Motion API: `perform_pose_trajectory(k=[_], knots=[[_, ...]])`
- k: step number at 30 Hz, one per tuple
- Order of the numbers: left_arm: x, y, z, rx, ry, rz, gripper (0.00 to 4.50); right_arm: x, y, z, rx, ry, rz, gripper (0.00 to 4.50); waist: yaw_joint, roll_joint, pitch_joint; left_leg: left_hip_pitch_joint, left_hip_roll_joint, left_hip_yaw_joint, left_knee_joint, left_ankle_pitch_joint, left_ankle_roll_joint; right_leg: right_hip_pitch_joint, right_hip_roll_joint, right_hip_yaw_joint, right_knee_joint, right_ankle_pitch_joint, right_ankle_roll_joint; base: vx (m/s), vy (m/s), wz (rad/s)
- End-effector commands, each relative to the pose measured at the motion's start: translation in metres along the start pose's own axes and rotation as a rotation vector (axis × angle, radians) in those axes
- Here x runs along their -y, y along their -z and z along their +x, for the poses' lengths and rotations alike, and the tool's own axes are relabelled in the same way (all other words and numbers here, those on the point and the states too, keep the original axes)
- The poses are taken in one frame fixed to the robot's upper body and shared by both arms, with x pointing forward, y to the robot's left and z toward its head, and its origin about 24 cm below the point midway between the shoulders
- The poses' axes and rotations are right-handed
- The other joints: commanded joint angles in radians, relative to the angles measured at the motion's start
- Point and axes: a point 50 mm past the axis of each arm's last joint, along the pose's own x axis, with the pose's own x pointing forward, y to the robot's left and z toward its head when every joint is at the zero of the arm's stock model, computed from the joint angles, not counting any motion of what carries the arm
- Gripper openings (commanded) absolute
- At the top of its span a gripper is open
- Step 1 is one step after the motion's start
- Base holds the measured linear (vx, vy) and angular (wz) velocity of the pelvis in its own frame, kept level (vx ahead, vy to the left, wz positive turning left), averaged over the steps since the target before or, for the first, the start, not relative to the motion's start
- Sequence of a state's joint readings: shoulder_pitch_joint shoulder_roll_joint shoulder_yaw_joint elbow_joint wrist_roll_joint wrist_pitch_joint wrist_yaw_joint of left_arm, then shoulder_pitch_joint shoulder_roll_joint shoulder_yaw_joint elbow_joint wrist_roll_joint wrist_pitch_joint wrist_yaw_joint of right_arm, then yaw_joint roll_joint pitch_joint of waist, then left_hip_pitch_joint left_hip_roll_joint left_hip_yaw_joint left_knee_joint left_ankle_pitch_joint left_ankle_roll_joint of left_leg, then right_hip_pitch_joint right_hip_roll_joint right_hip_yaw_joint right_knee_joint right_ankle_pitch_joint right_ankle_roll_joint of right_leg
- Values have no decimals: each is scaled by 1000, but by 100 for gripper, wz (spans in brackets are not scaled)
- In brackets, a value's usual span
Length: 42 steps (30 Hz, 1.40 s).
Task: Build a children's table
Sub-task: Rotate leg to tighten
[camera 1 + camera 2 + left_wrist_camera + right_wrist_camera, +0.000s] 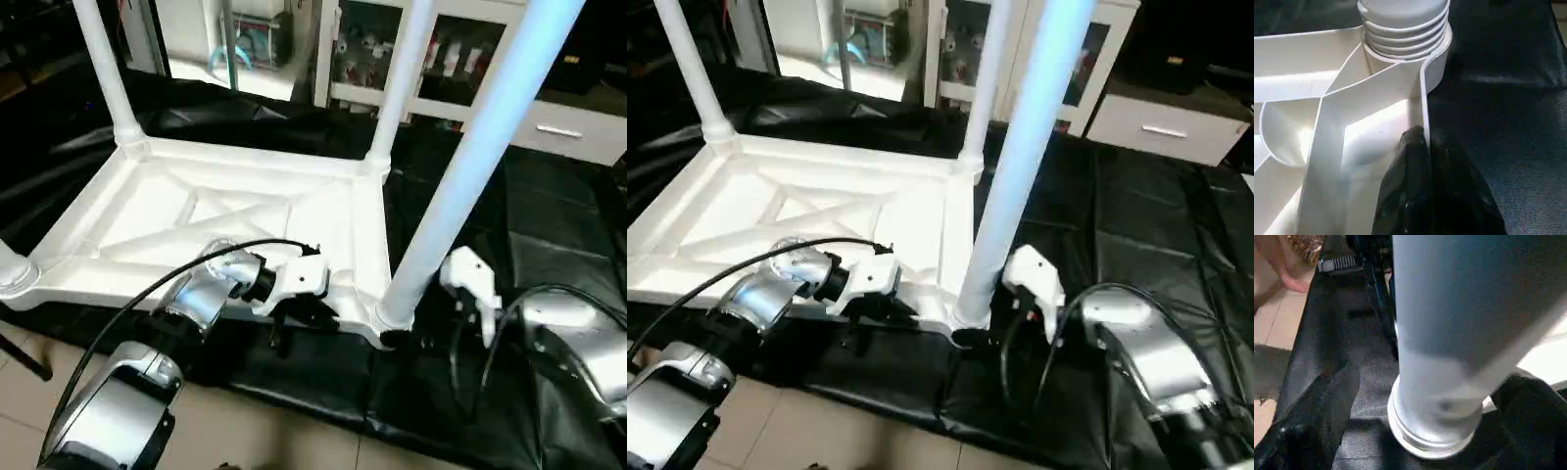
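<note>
The children's table lies upside down on a black mat, the white tabletop (245, 211) showing its X-ribbed underside. Two legs stand in the far corner sockets, one on the left (108, 78) and one on the right (397, 88). A third leg (470, 166) rises from the near right socket (395, 315). My left gripper (294, 321) is shut on the tabletop's near rim (1423, 122), beside that socket's ribbed leg end (1400, 29). My right gripper (411, 338) stands open around the base of the near right leg (1449, 357), one finger (1312, 421) well apart from it.
The black mat (549, 245) stretches out to the right. White cabinets (441, 59) and a drawer unit (568, 127) stand behind it. Tiled floor (294, 431) lies in front of the mat. A black cable (147, 289) arcs over my left forearm. A person's foot (1283, 274) rests on the tiles.
</note>
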<state>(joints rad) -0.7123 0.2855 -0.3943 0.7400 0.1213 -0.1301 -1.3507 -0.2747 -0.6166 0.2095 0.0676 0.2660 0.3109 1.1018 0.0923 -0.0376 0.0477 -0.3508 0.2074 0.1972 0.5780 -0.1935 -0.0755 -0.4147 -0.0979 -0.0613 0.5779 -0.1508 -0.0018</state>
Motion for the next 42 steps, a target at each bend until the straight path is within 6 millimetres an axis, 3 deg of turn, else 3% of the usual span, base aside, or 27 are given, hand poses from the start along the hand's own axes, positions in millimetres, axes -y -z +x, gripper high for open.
perform_pose_trajectory(k=[1,7,11,12,14,15,23,25,27,31,32,35,39,42], knots=[[9,2,10,-31,82,6,0,1,-4,2,-8,-28,-32,444,-1,0,-61,6,27,-7,-67,-215,42,55,-45,36,-46,-156,-246,0,0,0],[10,3,7,-39,88,10,0,5,-4,2,-23,-70,-39,444,0,-6,-63,8,29,-7,-64,-209,47,55,-46,36,-44,-175,-243,0,0,0],[10,5,5,-52,87,7,0,6,-4,4,-12,-80,-34,429,1,-4,-64,7,29,-7,-63,-196,50,55,-45,36,-41,-157,-250,0,0,0],[12,6,6,-49,92,-3,0,5,-2,7,-13,-88,-31,401,0,2,-65,7,28,-6,-63,-195,48,55,-43,35,-41,-145,-252,0,0,0],[14,7,7,-47,99,-9,0,5,0,8,-16,-100,-24,395,1,8,-65,8,28,-7,-63,-206,43,57,-43,34,-40,-131,-264,0,0,0],[14,7,7,-47,99,-9,0,5,0,8,-16,-100,-24,381,2,5,-66,8,28,-6,-62,-207,44,57,-42,34,-40,-126,-265,0,0,0],[13,4,9,-49,99,1,0,4,5,8,-34,-123,-18,309,3,9,-68,9,28,-6,-61,-205,47,58,-40,34,-38,-117,-270,0,0,0],[13,3,10,-42,98,2,0,4,7,8,-39,-132,-16,285,3,4,-68,9,28,-5,-60,-205,49,58,-40,33,-37,-118,-272,0,0,0],[14,3,10,-39,98,1,0,3,8,8,-47,-140,-17,270,4,7,-67,9,28,-5,-61,-211,49,58,-41,34,-39,-135,-268,0,0,0],[15,5,11,-48,99,-5,0,1,10,9,-56,-161,-13,262,5,8,-65,9,28,-6,-62,-215,49,57,-41,34,-40,-145,-262,0,0,0],[15,5,11,-44,97,-7,0,1,11,9,-59,-164,-11,260,4,0,-65,7,27,-6,-61,-214,50,58,-41,34,-41,-148,-260,0,0,0],[16,5,11,-40,94,-11,0,1,15,10,-62,-158,-3,258,5,4,-65,7,28,-6,-61,-209,53,57,-42,34,-40,-153,-259,0,0,0],[15,3,13,1,72,-44,0,6,18,16,29,-15,88,257,3,7,-62,7,27,-6,-64,-224,49,56,-41,33,-43,-164,-258,0,0,0],[9,-2,19,41,18,-80,0,14,21,23,119,161,217,256,-7,8,-53,7,23,-9,-71,-294,25,52,-41,31,-60,-296,-224,0,0,0]])
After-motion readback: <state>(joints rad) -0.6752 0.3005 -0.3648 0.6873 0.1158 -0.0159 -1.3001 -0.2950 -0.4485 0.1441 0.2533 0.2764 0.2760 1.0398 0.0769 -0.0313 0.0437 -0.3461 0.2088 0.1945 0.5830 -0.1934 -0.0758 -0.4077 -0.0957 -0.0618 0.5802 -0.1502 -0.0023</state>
